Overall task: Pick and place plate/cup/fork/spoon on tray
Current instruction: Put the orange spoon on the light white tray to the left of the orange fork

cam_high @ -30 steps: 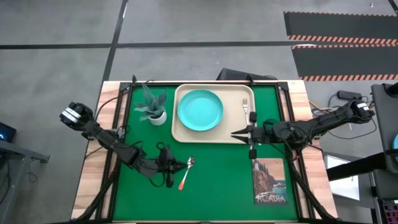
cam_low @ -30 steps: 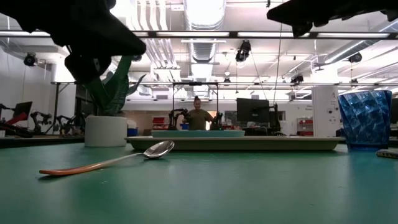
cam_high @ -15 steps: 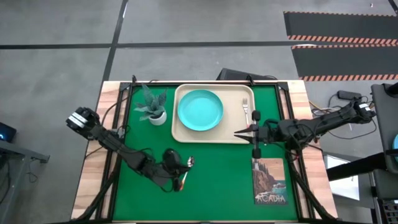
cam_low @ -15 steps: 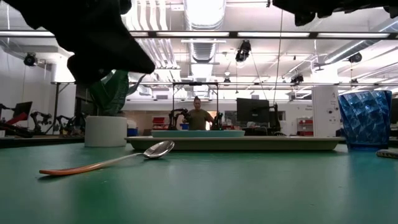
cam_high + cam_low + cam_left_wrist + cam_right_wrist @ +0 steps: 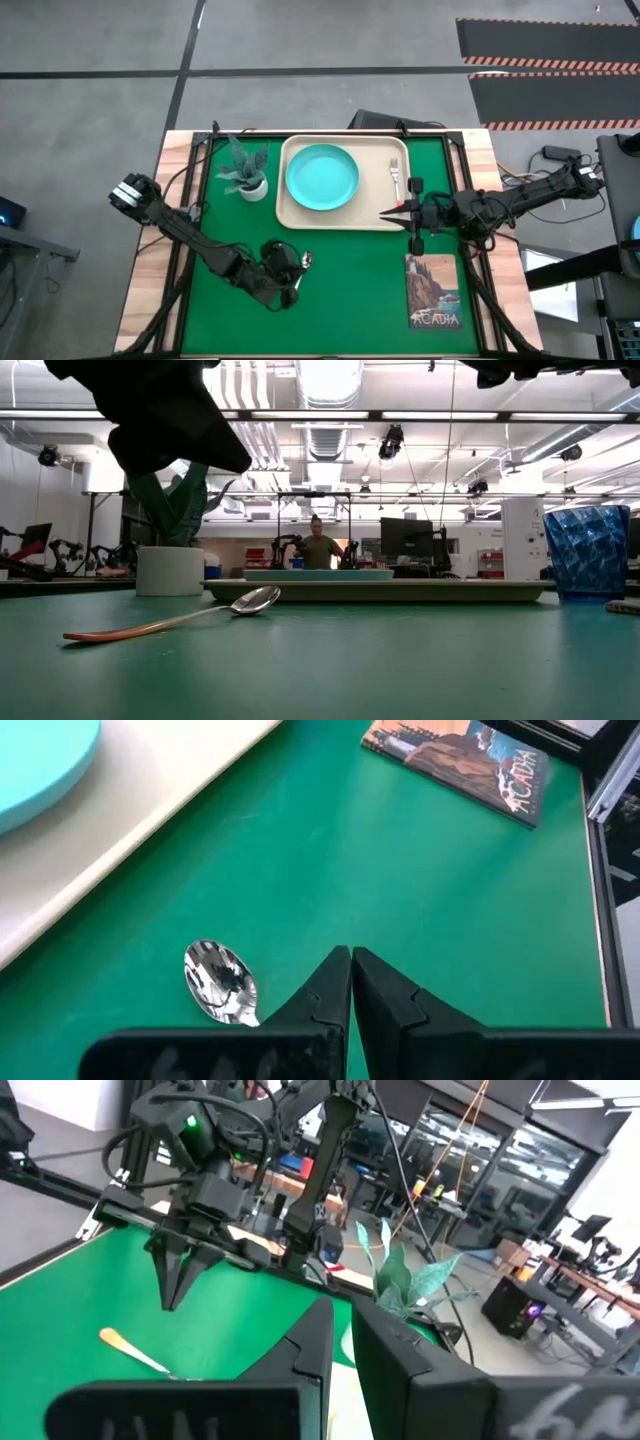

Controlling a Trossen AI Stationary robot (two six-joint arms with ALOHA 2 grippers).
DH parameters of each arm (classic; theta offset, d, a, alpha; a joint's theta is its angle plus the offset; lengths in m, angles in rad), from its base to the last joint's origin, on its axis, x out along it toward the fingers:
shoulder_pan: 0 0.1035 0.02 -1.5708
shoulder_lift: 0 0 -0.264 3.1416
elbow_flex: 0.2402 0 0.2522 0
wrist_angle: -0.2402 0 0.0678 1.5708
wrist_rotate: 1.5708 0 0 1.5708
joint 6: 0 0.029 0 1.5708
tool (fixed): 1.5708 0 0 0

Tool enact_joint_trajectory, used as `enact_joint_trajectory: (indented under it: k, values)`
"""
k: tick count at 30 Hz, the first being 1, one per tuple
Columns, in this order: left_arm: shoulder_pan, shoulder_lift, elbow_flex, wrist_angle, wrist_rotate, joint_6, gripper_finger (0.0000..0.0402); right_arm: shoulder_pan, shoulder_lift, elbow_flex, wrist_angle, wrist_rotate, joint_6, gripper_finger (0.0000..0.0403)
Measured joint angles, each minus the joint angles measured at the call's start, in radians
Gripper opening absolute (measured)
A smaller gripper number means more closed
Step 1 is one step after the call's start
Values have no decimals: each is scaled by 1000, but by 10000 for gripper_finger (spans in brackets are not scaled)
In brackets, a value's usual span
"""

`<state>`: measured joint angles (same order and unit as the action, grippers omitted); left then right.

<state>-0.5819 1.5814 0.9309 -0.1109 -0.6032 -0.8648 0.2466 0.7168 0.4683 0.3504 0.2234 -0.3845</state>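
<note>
The spoon (image 5: 306, 259) lies flat on the green mat, its orange-red handle (image 5: 120, 630) toward the near edge. My left gripper (image 5: 296, 263) hangs shut just above it, fingertips (image 5: 350, 958) beside the bowl (image 5: 220, 982), touching nothing. The turquoise plate (image 5: 322, 177) and the fork (image 5: 395, 170) lie on the beige tray (image 5: 375, 200). My right gripper (image 5: 383, 212) is shut and empty above the tray's near right rim. The blue cup (image 5: 588, 550) stands on the mat; in the high view the right arm hides it.
A white-potted plant (image 5: 245, 172) stands left of the tray. A picture book (image 5: 433, 290) lies at the near right of the mat. Bare mat stretches between spoon and book. A person (image 5: 320, 548) stands far behind the table.
My left gripper has gone toward the table's right edge and now hangs over the spoon, a little lower than before. My right gripper has risen and drawn slightly toward the right edge. The spoon, plate, fork and cup have stayed in place.
</note>
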Motion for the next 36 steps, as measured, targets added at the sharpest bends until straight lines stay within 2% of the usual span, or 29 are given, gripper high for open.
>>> enact_joint_trajectory:
  k: [8,12,15,17,19,21,24,27,31,36]
  values:
    - [-1,2,42,-140,47,-151,0,0,-80,-42,5,0,-47,33]
    - [-3,4,42,-126,57,-186,0,0,-132,-68,21,1,-59,33]
    - [-3,38,42,-45,65,-200,0,-1,-165,-84,40,1,-68,33]
    - [-4,68,46,28,97,-196,0,-1,-179,-100,63,1,-75,33]
    - [-9,107,72,21,127,-199,0,-1,-191,-120,88,1,-87,33]
    - [-10,144,113,-77,147,-217,0,-1,-194,-137,115,2,-102,33]
    - [-5,200,218,-321,150,-270,0,-3,-205,-147,128,5,-111,33]
    - [0,261,343,-479,137,-255,0,-3,-207,-145,141,5,-112,33]
    - [-3,303,430,-540,124,-167,0,-3,-205,-139,136,7,-113,33]
    - [-3,302,400,-555,124,-151,0,-3,-200,-137,136,8,-111,34]
